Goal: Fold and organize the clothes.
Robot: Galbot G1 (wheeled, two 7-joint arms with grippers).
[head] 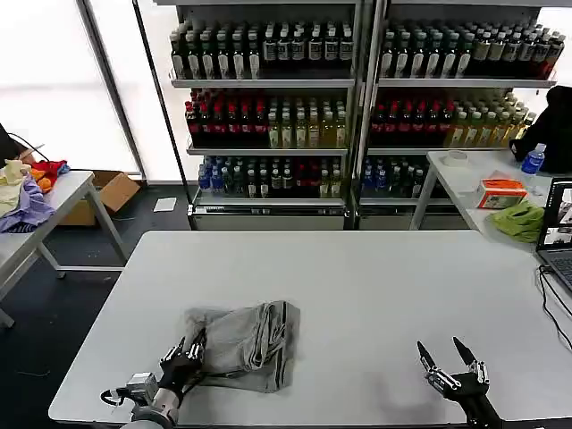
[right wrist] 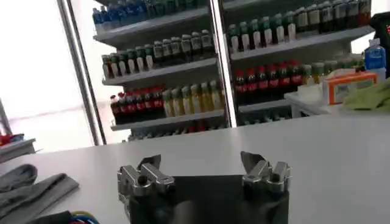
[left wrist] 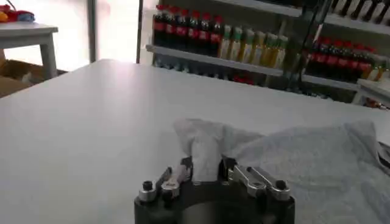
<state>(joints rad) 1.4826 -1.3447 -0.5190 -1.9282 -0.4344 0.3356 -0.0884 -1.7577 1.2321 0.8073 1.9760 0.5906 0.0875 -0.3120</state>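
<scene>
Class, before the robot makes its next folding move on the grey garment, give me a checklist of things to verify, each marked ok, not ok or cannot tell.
1. Left gripper has hold of the grey shirt: ok, cloth is pinched between its fingers at the near-left corner.
2. Right gripper free to assist: ok, open and holding nothing, low over the white table to the shirt's right.
3. Shirt lies flat: not ok, it is bunched and wrinkled.
4. Bare table around the shirt for spreading: ok.
5. Which shirt this is, T-shirt or polo: cannot tell.
</scene>
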